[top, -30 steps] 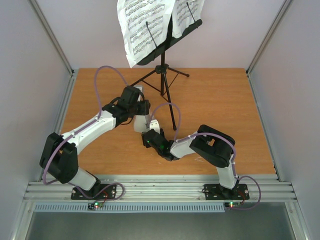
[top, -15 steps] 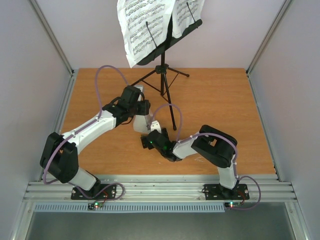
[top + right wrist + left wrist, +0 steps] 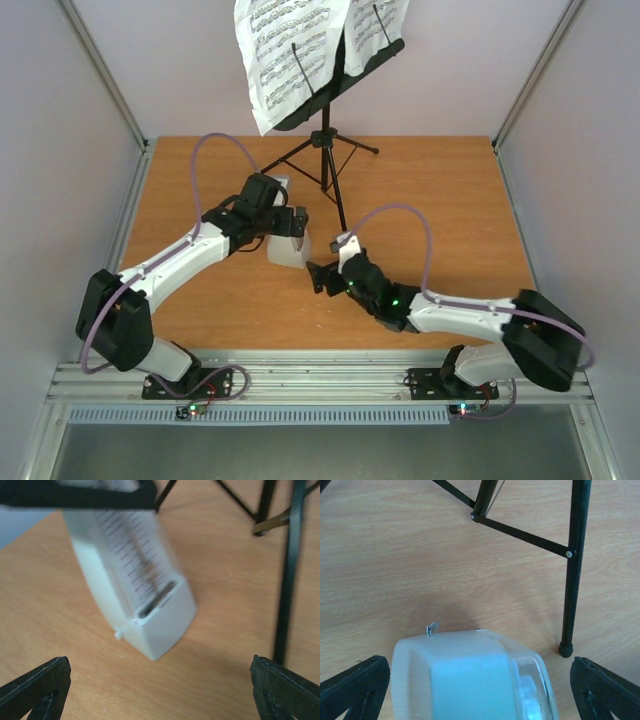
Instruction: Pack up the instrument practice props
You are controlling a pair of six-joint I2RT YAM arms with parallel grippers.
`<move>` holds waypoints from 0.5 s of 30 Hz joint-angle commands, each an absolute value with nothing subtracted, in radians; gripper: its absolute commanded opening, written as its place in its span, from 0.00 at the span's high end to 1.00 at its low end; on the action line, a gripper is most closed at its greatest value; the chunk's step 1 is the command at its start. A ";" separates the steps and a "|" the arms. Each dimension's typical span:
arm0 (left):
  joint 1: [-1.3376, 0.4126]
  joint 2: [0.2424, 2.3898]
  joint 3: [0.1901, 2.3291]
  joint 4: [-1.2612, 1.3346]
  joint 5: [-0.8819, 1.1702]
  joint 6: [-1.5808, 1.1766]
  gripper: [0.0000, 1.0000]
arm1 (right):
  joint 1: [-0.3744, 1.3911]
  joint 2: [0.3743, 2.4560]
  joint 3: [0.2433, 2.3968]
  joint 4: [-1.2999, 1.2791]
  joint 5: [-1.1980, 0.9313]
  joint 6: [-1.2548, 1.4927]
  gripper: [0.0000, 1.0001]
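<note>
Centre the spread-open left gripper (image 3: pixel 477 661) over the pale grey metronome (image 3: pixel 288 252) standing mid-frame, then close gently, holding the likewise open right gripper (image 3: pixel 159 662) just right of it, clear of the music stand (image 3: pixel 343 225).

Left tool (image 3: pixel 292 228) and right tool (image 3: pixel 322 277) face each other, jaws wide

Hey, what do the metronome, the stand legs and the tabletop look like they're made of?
Metronome: pale grey, smooth and matte with moulded edges, so probably plastic; a clear cover sits over the scale. Stand legs: thin black tubes with rivets, likely painted metal. Tabletop: orange-brown wood grain, possibly laminate or veneer.
</note>
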State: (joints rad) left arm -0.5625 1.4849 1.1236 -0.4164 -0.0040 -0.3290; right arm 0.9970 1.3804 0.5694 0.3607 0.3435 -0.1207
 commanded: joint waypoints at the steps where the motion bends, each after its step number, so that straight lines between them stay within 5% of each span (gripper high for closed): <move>1: -0.564 1.436 1.121 -0.419 0.015 -0.303 0.01 | 0.948 1.230 0.589 0.079 0.423 -0.135 0.02; 15: -0.571 1.513 1.129 -0.432 0.029 -0.292 0.29 | 0.763 0.984 0.628 -0.228 0.493 -0.105 0.02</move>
State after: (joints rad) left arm -0.5621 1.4761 1.1236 -0.4381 0.0227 -0.2996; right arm 0.7822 1.0252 0.6033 -0.1417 0.4625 -0.1139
